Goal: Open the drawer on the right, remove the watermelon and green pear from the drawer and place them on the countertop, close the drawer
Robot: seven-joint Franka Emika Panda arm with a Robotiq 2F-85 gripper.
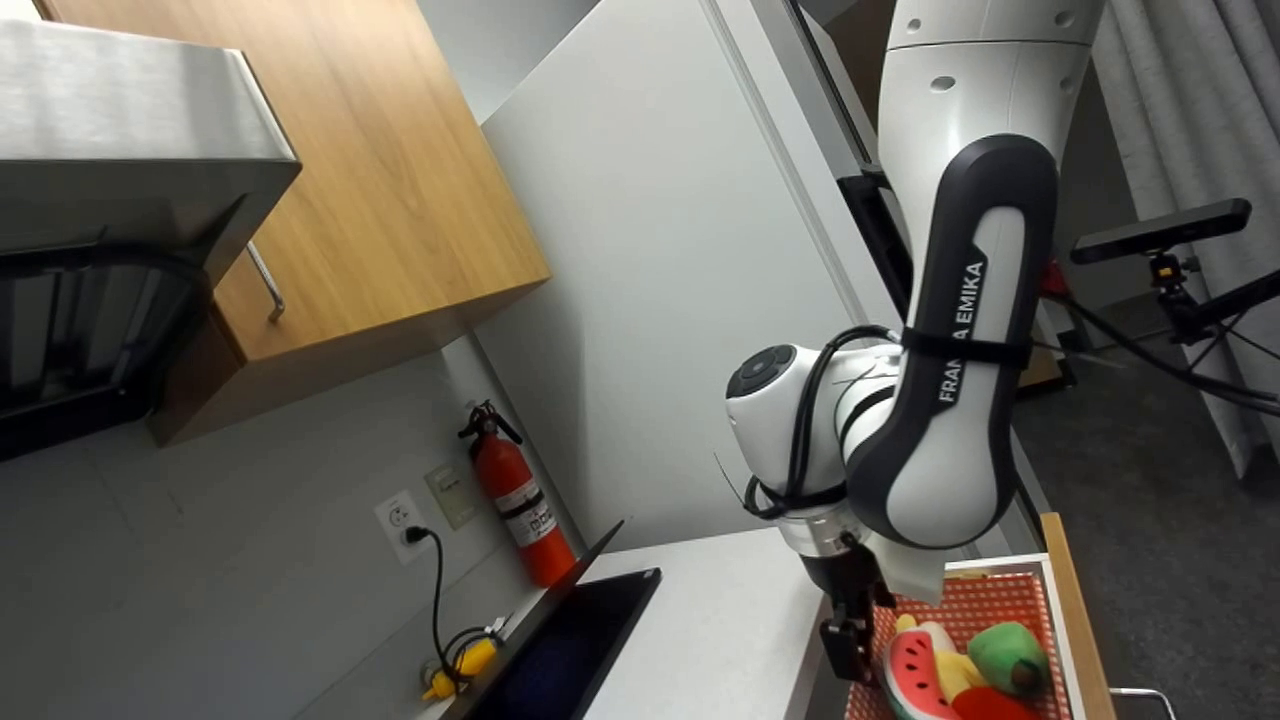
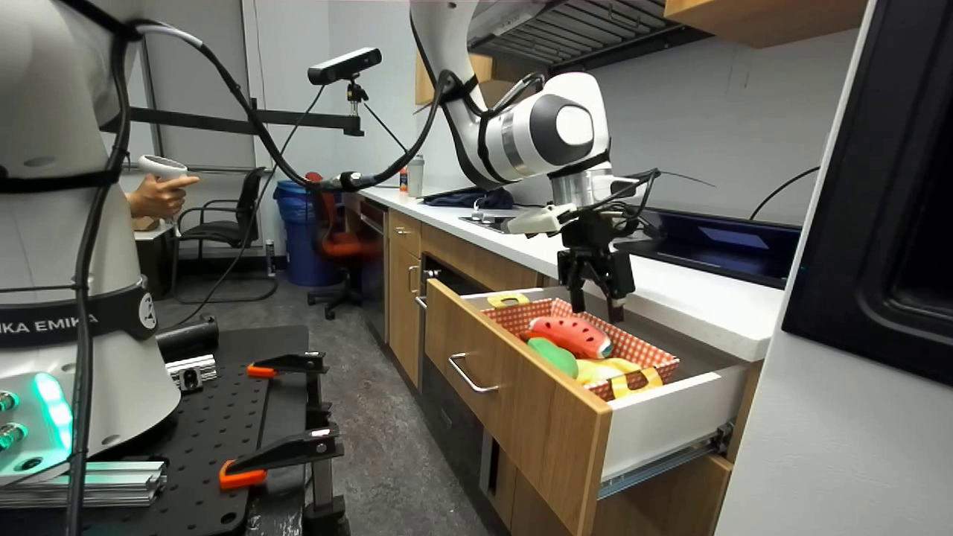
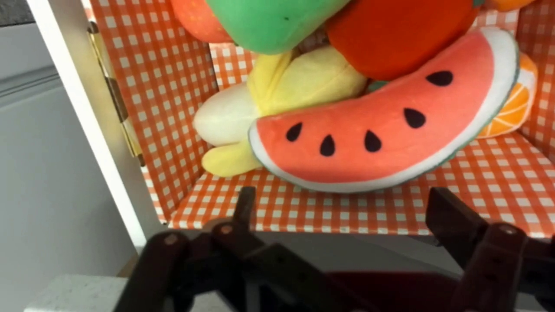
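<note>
Tan wood faces the drawer (image 2: 521,417), which stands pulled out below the white countertop (image 2: 711,301). Within it sits a basket (image 3: 158,108) in red-and-white check. The watermelon (image 3: 381,143) lies in this basket, its red, seeded side showing in the wrist view and its rind edge toward the gripper (image 3: 340,208). One end meets the banana (image 3: 316,82), which is partly peeled; an orange slice (image 3: 509,110) shows from behind the other end, and a red fruit (image 3: 403,39) adjoins the inner edge. The pear (image 3: 277,24), green, also lies in the basket, near the drawer's front in both exterior views; in the wrist view it is cut off by the frame, just beside the red fruit and the banana, apart from the watermelon.

Gripper: jaws spread wide, with fingers (image 3: 246,206) on the countertop side of the basket. In the wrist view a strip of checked lining is visible between the fingertips and the rind. In an exterior view the fingers hang over the drawer, near the countertop's edge, beneath the bent arm (image 2: 540,134). Background, in an exterior view: a red extinguisher (image 1: 525,510) and, near it, an outlet (image 1: 400,515).
</note>
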